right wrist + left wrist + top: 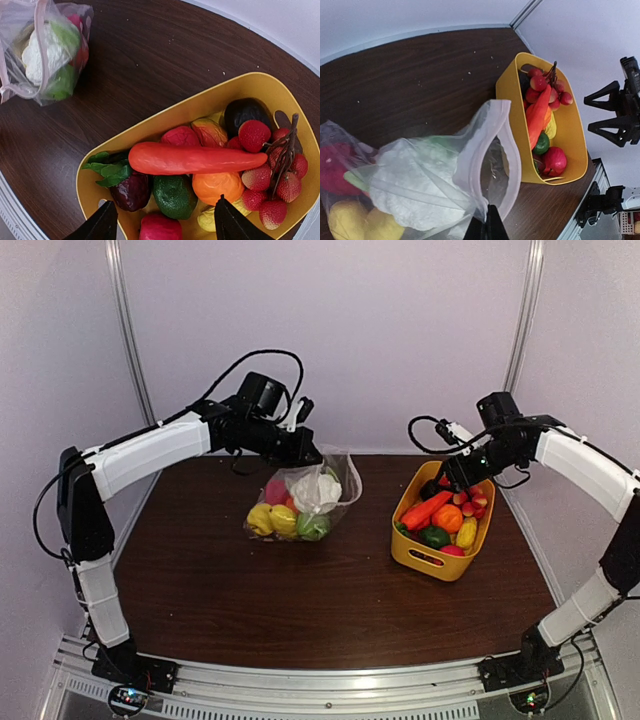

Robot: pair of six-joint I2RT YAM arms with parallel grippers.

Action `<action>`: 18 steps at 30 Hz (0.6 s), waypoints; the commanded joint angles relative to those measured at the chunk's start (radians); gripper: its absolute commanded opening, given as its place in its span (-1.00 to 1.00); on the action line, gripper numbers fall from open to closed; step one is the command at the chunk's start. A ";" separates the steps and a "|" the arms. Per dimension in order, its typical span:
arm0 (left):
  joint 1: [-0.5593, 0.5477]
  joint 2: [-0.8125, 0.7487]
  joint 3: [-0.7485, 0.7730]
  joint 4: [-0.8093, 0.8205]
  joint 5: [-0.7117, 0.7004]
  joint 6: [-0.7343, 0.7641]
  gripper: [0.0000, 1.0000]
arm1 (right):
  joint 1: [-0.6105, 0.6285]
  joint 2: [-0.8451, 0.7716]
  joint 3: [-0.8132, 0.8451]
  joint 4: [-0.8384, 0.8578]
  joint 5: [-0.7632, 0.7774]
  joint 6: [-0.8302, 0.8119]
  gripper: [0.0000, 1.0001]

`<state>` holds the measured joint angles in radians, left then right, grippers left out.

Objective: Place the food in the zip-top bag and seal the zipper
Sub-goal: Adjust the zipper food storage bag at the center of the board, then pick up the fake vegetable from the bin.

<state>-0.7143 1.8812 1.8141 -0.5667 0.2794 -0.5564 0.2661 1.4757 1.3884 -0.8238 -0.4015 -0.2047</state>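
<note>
Pinched between the left jaws is the zip-top bag's (470, 165) mouth edge, cauliflower (415, 185) and lemon (350, 220) bagged just beyond them on the surface (250, 590), while the right jaws are held spread over the basket's (165, 117) carrot (195, 159).

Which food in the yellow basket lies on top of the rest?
The long orange-red carrot, stretched across the yellow basket with leaves at one end; the others are rounder, beneath or beside it.

walls (400, 340): pale lilac | table (250, 590): dark wood | frame (130, 330): aluminium
</note>
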 commanded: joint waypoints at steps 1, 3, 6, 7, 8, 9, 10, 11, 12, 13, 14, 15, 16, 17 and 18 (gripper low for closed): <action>-0.013 0.003 -0.004 0.067 0.014 -0.005 -1.00 | -0.067 -0.009 -0.041 0.120 0.023 0.184 0.38; -0.011 0.005 0.001 0.050 -0.021 -0.007 -1.00 | -0.090 -0.014 -0.102 0.194 -0.001 0.283 0.43; -0.011 0.004 -0.005 0.063 0.003 -0.025 -1.00 | -0.098 -0.035 -0.200 0.293 -0.018 0.370 0.43; -0.011 0.002 -0.008 0.068 0.012 -0.030 -1.00 | -0.097 -0.038 -0.232 0.314 -0.024 0.397 0.41; -0.011 0.000 -0.011 0.072 0.015 -0.037 -1.00 | -0.097 -0.038 -0.250 0.336 -0.029 0.424 0.39; -0.012 -0.003 -0.016 0.076 0.018 -0.042 -1.00 | -0.097 -0.034 -0.261 0.353 -0.040 0.448 0.37; -0.014 -0.009 -0.018 0.083 0.018 -0.046 -1.00 | -0.098 -0.026 -0.266 0.360 -0.048 0.468 0.34; -0.016 -0.014 -0.018 0.090 0.018 -0.048 -1.00 | -0.097 -0.018 -0.267 0.364 -0.057 0.482 0.32; -0.018 -0.020 -0.019 0.095 0.015 -0.049 -1.00 | -0.096 -0.009 -0.269 0.370 -0.069 0.492 0.31; -0.021 -0.025 -0.017 0.098 0.013 -0.050 -1.00 | -0.096 -0.001 -0.269 0.377 -0.075 0.503 0.31; -0.023 -0.030 -0.018 0.103 0.010 -0.050 -1.00 | -0.096 0.010 -0.270 0.383 -0.081 0.515 0.31; -0.024 -0.032 -0.016 0.105 0.008 -0.052 -1.00 | -0.096 0.022 -0.268 0.386 -0.090 0.523 0.31; -0.025 -0.033 -0.013 0.105 0.011 -0.054 -1.00 | -0.096 0.035 -0.266 0.390 -0.097 0.532 0.32; -0.026 -0.033 -0.010 0.105 0.015 -0.054 -1.00 | -0.097 0.052 -0.266 0.392 -0.101 0.551 0.31; -0.027 -0.034 -0.008 0.104 0.017 -0.055 -1.00 | -0.097 0.066 -0.266 0.393 -0.109 0.562 0.31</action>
<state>-0.7288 1.9041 1.7950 -0.5457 0.2871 -0.6003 0.1677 1.4837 1.1198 -0.4786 -0.4698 0.2714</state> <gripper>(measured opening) 0.012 0.658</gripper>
